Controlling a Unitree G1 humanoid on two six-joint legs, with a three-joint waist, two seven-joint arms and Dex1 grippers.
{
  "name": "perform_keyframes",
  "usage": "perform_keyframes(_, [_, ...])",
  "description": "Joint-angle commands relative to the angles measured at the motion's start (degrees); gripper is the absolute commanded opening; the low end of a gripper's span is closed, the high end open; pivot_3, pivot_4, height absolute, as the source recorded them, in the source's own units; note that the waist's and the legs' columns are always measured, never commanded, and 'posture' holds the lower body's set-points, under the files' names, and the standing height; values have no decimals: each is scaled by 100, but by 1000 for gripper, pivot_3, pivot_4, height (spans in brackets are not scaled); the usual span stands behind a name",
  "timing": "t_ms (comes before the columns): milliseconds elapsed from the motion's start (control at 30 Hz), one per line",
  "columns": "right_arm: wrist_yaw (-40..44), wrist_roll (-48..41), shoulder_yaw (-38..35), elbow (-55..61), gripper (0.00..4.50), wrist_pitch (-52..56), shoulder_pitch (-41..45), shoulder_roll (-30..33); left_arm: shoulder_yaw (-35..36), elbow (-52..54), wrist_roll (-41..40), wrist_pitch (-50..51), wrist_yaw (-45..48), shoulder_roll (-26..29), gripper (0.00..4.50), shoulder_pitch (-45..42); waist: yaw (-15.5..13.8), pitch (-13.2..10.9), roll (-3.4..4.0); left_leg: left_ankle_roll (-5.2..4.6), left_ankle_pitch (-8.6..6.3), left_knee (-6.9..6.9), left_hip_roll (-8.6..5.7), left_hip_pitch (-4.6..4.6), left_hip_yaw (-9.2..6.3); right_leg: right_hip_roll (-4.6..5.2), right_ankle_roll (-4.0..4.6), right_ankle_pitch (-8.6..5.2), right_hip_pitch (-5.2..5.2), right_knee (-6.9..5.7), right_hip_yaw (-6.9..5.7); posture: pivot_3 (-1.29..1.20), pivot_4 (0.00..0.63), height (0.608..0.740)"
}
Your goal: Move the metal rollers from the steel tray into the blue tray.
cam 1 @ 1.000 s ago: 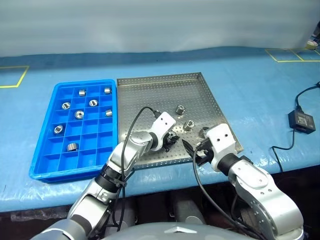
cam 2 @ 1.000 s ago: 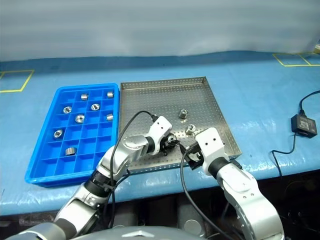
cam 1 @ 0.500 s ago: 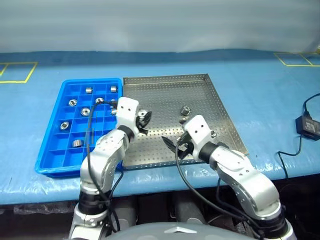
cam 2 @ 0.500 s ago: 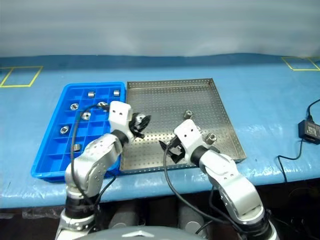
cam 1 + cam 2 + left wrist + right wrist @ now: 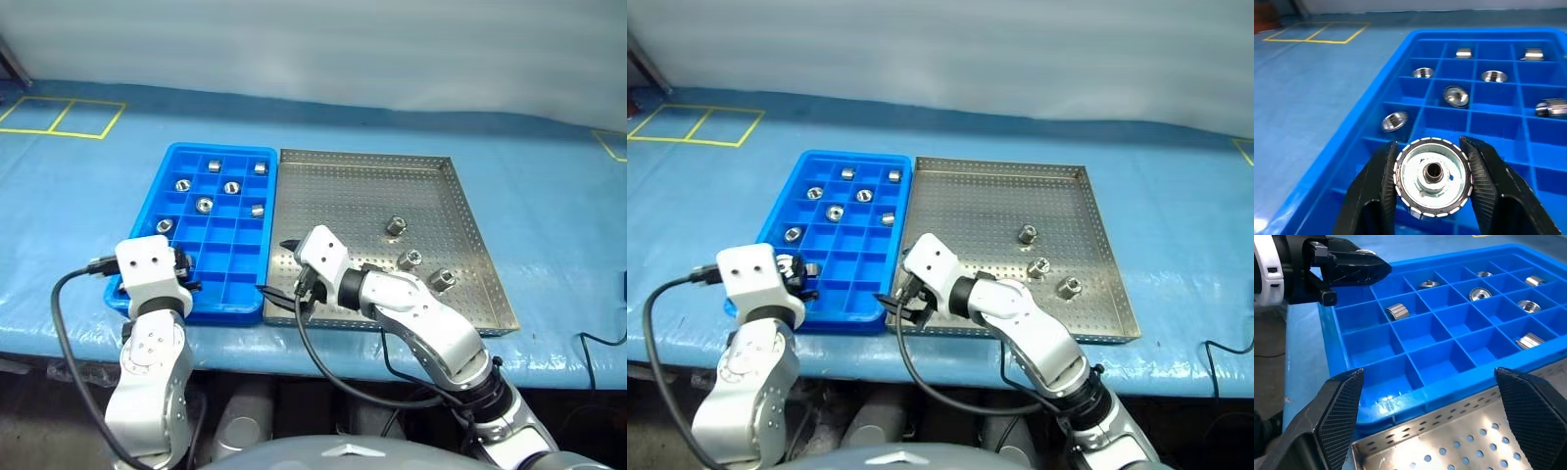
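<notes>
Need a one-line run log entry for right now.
left hand: shut on metal roller, over blue tray | right hand: open, empty | steel tray: three rollers left

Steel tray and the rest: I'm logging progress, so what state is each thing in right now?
Steel tray: three metal rollers left in it.
Blue tray: eight rollers sit in separate compartments; most compartments are empty.
Left end effector: shut on a roller, above the blue tray's near end.
Right end effector: open, empty, at the steel tray's edge next to the blue tray.
</notes>
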State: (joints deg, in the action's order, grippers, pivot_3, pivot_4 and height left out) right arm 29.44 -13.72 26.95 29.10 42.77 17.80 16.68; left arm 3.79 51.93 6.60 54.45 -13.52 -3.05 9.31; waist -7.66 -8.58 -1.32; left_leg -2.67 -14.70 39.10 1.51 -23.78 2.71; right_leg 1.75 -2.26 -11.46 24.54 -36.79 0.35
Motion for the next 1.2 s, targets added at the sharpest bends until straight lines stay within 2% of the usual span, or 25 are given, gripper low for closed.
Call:
perform_keyframes(33, [144, -35, 25, 6, 4500, -202, 115, -62, 168, 345, 196, -106, -194, -149, 1699, 51, -97, 0, 0, 1, 0, 0, 2, 0, -3, 0, 3, -2, 1, 0, -7, 417, 150, 740])
perform_keyframes(367, [48, 5, -83, 101, 4500, -176, -53, -57, 562, -184, 83, -268, 82, 36, 1699, -163, -357, 0, 2, 5, -3, -4, 0, -11, -21, 27, 22, -14, 6, 0, -59, 353, 150, 740])
perform_keyframes(733, [-264, 14, -195, 418, 4500, -3, -379, 6, 526, -843, -119, -343, 301, -126, 1699, -281, -228, -2, 4, 6, -3, -4, -2, -22, -29, 35, 26, -17, 7, 4, -74, 266, 150, 740])
perform_keyframes(800, [-331, 18, -242, 487, 4500, 48, -441, 44, 495, -795, 4, -277, 224, -114, 2413, -200, -187, -2, 5, 6, -3, -3, -1, -22, -35, 39, 28, -18, 6, 4, -81, 245, 150, 740])
perform_keyframes(867, [-385, 12, -289, 549, 4500, 89, -496, 80, 412, -764, 149, -307, 124, -87, 2942, -118, -115, 0, 8, 6, -3, -3, -2, -21, -39, 45, 29, -19, 3, 5, -85, 231, 150, 740])
perform_keyframes(1000, [-506, 23, -411, 706, 4500, 206, -626, 154, -70, -691, 482, -642, -113, -110, 4312, -81, -8, -1, 8, 6, -3, -2, -3, -21, -41, 62, 29, -19, 2, 5, -87, 204, 150, 740])
perform_keyframes(1033, [-534, 12, -458, 749, 4500, 232, -658, 170, -280, -680, 534, -741, -89, -73, 4475, -176, -1, -1, 9, 6, -3, -2, -3, -21, -42, 62, 29, -19, 2, 5, -89, 200, 150, 740])
perform_keyframes(1200, [-735, -3, -806, 1023, 4500, 413, -832, 264, -1168, -1009, 105, -1190, 818, 168, 4475, -1048, 89, -4, 11, 8, -3, 3, -5, -24, -53, 69, 30, -20, 8, 10, -105, 115, 150, 740])
